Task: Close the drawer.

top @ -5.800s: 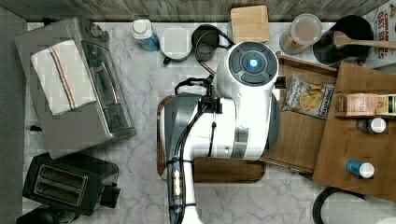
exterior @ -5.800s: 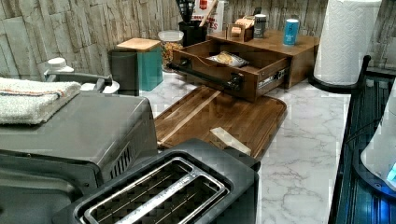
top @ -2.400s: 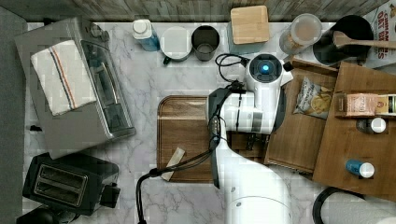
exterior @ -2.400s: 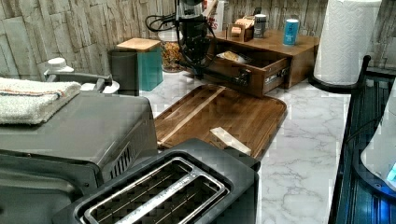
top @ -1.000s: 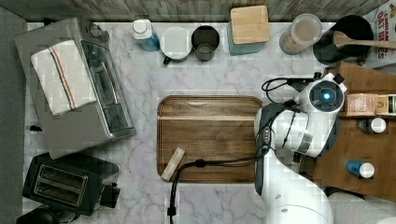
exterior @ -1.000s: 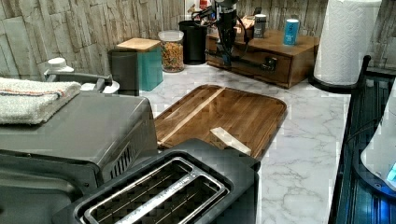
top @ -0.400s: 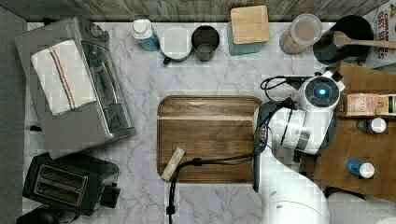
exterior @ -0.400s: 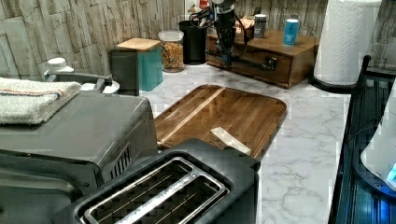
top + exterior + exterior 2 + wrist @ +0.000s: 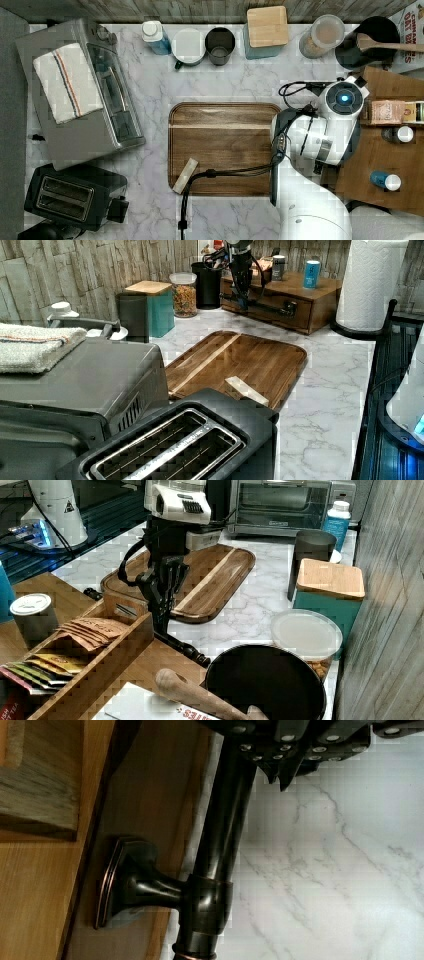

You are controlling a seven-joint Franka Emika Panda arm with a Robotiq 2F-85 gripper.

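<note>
We find the drawer (image 9: 272, 307) pushed in flush at the left view's far right of the desk (image 9: 325, 390). The claw (image 9: 243, 301) sits at its handle (image 9: 220, 845); we cannot tell its grip.

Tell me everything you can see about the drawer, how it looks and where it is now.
The drawer is of medium-brown wood. It sits pushed in, its front level with the low wooden cabinet on the marble counter. A dark bronze bar handle runs along the front on short flared posts. The pincer stands at this handle, right by the bar. Bottles and a tea box rest on the cabinet top above it.
</note>
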